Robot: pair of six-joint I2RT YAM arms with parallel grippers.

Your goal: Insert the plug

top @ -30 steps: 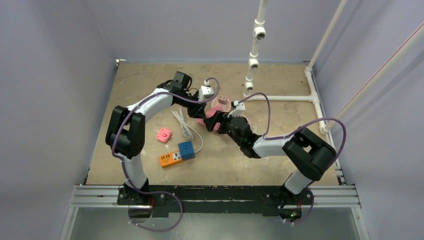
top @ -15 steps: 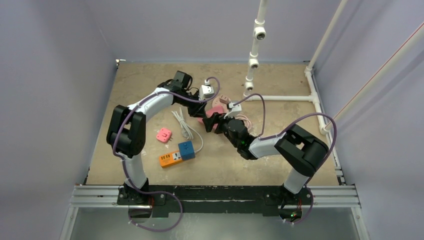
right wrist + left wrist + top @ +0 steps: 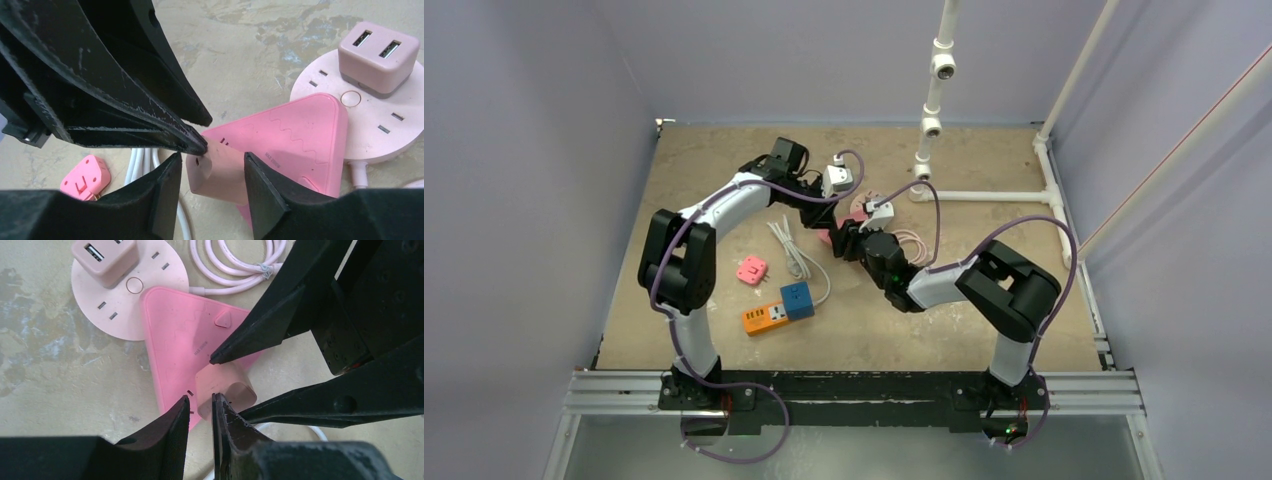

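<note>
on the counter (image 3: 984,180) lies a pink triangular power strip (image 3: 185,345), a pale pink plug (image 3: 220,175) held up above it. the right gripper (image 3: 212,165) jaws straddle the plug; the left gripper (image 3: 200,412) jaws stand narrowly apart beside it.

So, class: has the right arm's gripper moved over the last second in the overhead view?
Yes. The right gripper has slid left, farther from the white pipe frame and toward the left gripper.

right hand (image 3: 212,172) | narrowed around pale plug (image 3: 217,175) | arm swung left
</note>
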